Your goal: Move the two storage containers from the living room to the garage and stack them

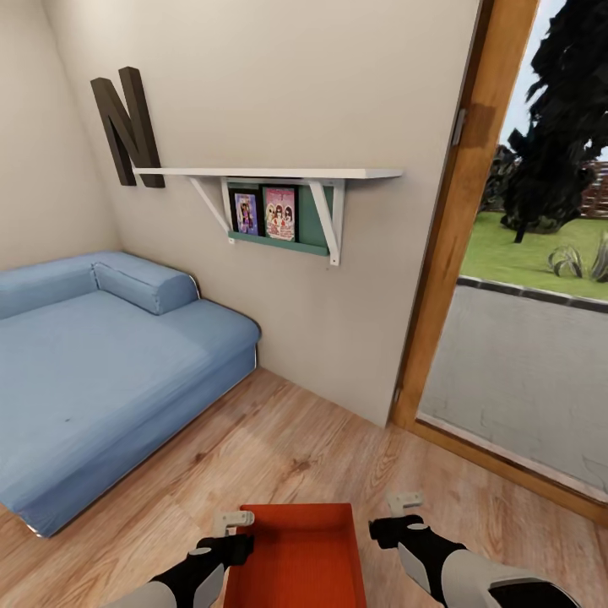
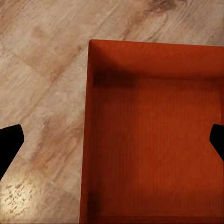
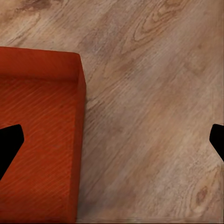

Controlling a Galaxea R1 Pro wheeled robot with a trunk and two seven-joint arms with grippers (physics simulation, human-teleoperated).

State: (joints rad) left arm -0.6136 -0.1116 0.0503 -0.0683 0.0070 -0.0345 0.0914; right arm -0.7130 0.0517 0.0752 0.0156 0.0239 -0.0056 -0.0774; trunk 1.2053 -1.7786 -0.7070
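Nearest to us, low in the head view, a red-orange storage container (image 1: 300, 557) sits on the light wood-plank floor (image 1: 279, 447) of the living room, between our two arms. It is a shallow, open-topped rectangular bin of smooth plastic with plain walls and a faintly ribbed bottom. Its long axis runs straight away from us, its far short wall towards the cream wall (image 1: 279, 93) ahead.

Our left gripper (image 1: 234, 535) hangs just beside the bin's left rim; in the left wrist view its jaws stand wide apart, one dark fingertip (image 2: 9, 144) over the planks and the other over the bin's inside, so they straddle the left wall and hold nothing. Our right gripper (image 1: 397, 519) hangs near the right rim, apart from it in the head view. Its jaws are equally wide and hold nothing, one fingertip (image 3: 9, 147) over the container (image 3: 37, 140), the other over bare wood.

Farther off on the left lies a blue fabric sofa (image 1: 101, 371) with a rounded bolster. Above it a white shelf (image 1: 270, 173) on brackets hangs over two framed pictures on a green ledge, beside a big dark letter "N" (image 1: 128, 127). On the right a wood-framed doorway (image 1: 456, 219) opens onto grey paving, grass and dark trees.
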